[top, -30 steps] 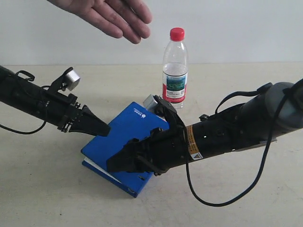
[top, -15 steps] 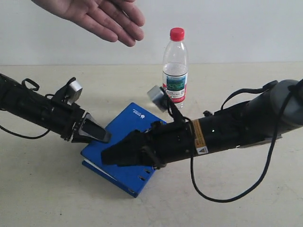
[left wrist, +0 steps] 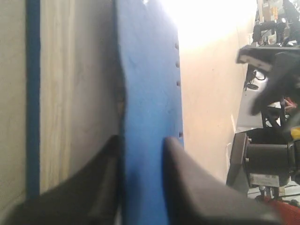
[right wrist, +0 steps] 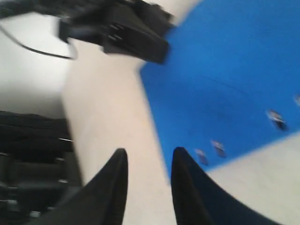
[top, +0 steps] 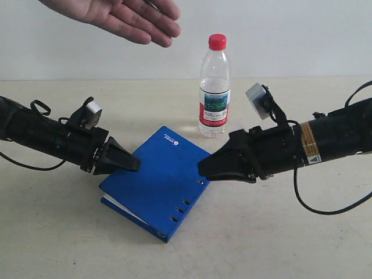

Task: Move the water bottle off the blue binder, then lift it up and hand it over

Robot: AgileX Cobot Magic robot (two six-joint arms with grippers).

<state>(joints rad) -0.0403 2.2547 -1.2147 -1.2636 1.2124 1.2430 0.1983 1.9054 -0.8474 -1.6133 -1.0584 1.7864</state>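
Note:
The water bottle (top: 214,87), clear with a red cap, stands upright on the table just behind the blue binder (top: 160,186), apart from both grippers. The binder lies flat. My left gripper (top: 132,164) is low at its left edge. In the left wrist view this gripper (left wrist: 140,140) has its fingers a little apart, one on each side of the blue cover (left wrist: 150,70). My right gripper (top: 203,169) hovers at the binder's right edge. Its fingers stand apart in the right wrist view (right wrist: 149,152) with only table between them, and the binder (right wrist: 225,70) lies beyond.
A person's open hand (top: 122,17) hangs palm down above the table at the back left. The left arm (right wrist: 117,28) shows across the binder in the right wrist view, and the right arm (left wrist: 272,93) shows in the left wrist view.
My right arm has pulled back to the right, off the binder, uncovering its top. My left gripper has come down a little at the binder's left edge. The bottle has not moved.

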